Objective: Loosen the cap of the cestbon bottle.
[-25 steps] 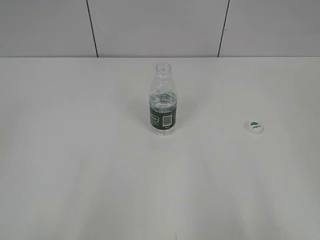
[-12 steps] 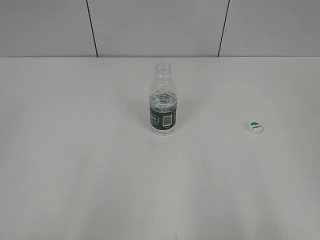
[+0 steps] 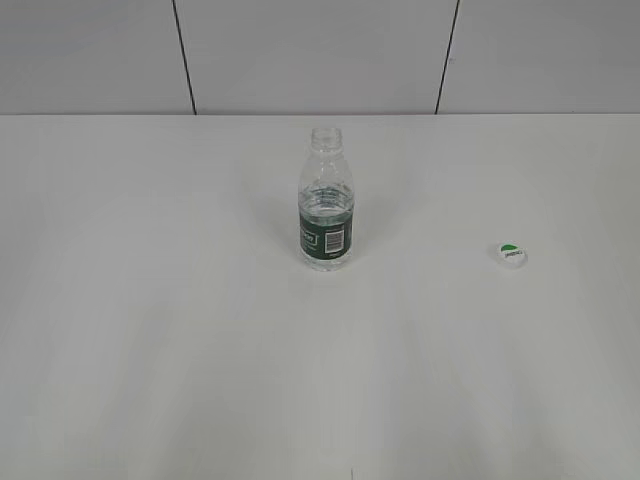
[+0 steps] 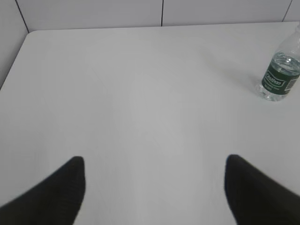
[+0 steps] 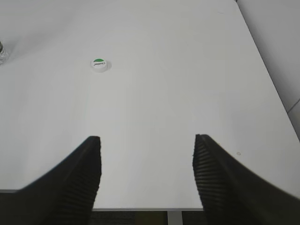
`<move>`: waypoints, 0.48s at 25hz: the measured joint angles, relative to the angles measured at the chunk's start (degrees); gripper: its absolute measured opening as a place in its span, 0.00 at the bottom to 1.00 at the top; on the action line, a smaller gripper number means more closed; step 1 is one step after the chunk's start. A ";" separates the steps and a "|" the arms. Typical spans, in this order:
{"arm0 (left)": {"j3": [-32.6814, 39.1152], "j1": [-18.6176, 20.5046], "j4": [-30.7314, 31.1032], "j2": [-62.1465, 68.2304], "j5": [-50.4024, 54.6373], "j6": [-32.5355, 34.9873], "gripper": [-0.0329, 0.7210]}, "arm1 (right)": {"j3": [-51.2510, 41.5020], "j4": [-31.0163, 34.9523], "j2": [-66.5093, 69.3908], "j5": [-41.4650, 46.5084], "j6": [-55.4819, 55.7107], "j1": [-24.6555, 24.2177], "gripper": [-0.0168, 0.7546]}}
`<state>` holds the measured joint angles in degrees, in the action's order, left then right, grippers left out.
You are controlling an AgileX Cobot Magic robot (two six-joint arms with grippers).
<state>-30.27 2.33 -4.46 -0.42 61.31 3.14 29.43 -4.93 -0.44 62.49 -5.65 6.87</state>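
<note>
The cestbon bottle stands upright at the middle of the white table, its neck bare; it also shows at the right edge of the left wrist view. The white cap with a green mark lies flat on the table well to the bottle's right, and sits far ahead in the right wrist view. My left gripper is open over bare table, far from the bottle. My right gripper is open at the table's near edge, empty. Neither arm shows in the exterior view.
The white table runs to a grey panelled wall at the back. Its right edge and near edge appear in the right wrist view.
Bottle and cap stay where they were in the exterior view. No arm shows in any exterior frame.
</note>
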 joint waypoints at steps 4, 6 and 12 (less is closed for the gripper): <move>0.00 0.00 0.00 0.00 0.00 0.00 0.87 | 0.00 0.00 0.00 0.00 0.00 0.00 0.63; 0.00 0.00 0.05 0.00 0.00 0.00 0.88 | 0.00 0.00 0.00 0.00 0.00 0.00 0.63; 0.00 0.00 0.06 0.00 0.00 -0.05 0.83 | 0.00 0.00 0.00 0.00 0.00 0.00 0.63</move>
<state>-30.27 2.33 -4.41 -0.42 61.31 3.09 29.43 -4.93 -0.44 62.49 -5.65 6.87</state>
